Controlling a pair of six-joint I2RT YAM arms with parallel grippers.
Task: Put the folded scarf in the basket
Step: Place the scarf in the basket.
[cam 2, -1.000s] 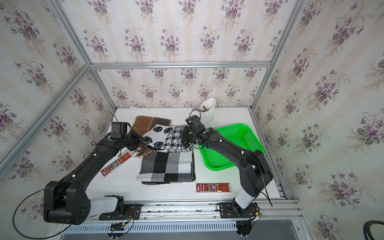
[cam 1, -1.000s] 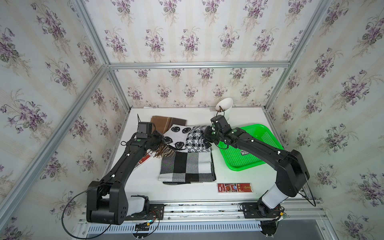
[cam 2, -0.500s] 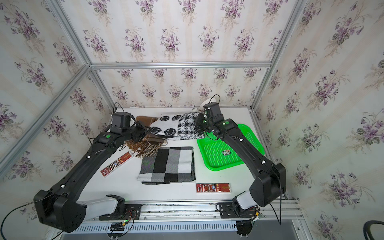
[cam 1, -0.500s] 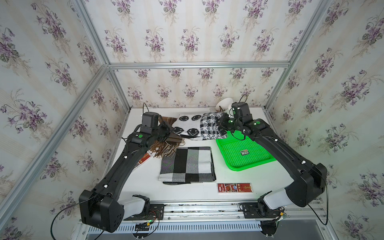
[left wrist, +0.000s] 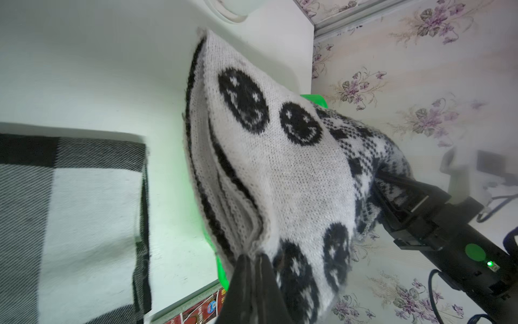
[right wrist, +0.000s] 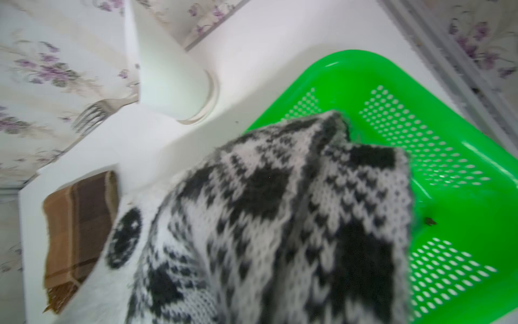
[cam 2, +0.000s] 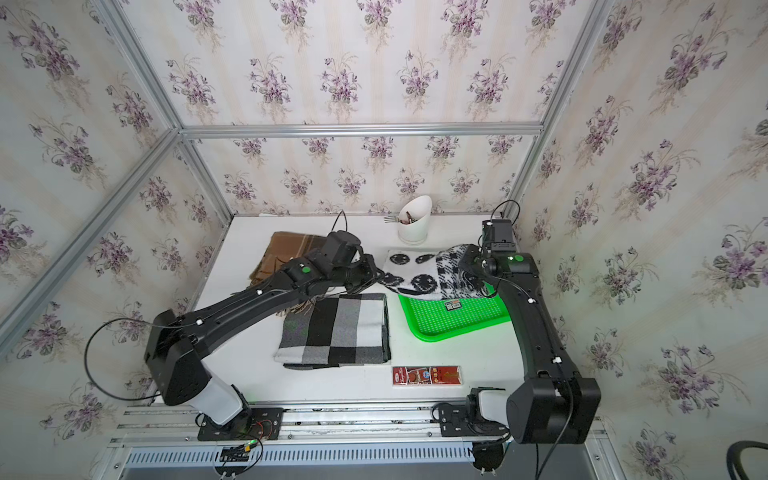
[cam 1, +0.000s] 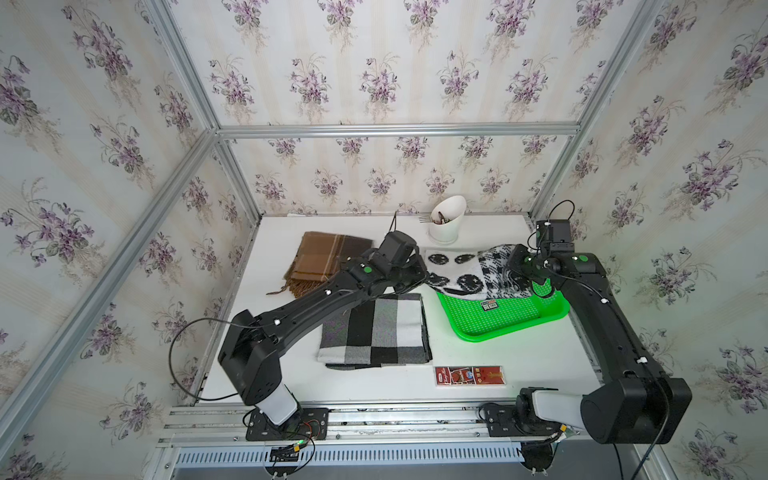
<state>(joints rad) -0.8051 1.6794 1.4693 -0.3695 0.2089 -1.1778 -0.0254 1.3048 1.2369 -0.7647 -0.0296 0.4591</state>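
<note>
Scarf (cam 1: 457, 276): folded white knit, black smileys; left gripper (left wrist: 252, 259), right gripper (cam 1: 513, 270) each clamped on it.

The folded scarf (cam 1: 459, 272), white knit with black smiley faces and a black-and-white patterned end, hangs stretched between the left claw (cam 1: 423, 277) and right claw (cam 1: 515, 272) over the far part of the bright green perforated basket (cam 1: 505, 322), which lies flat on the table (cam 1: 519, 361).
</note>
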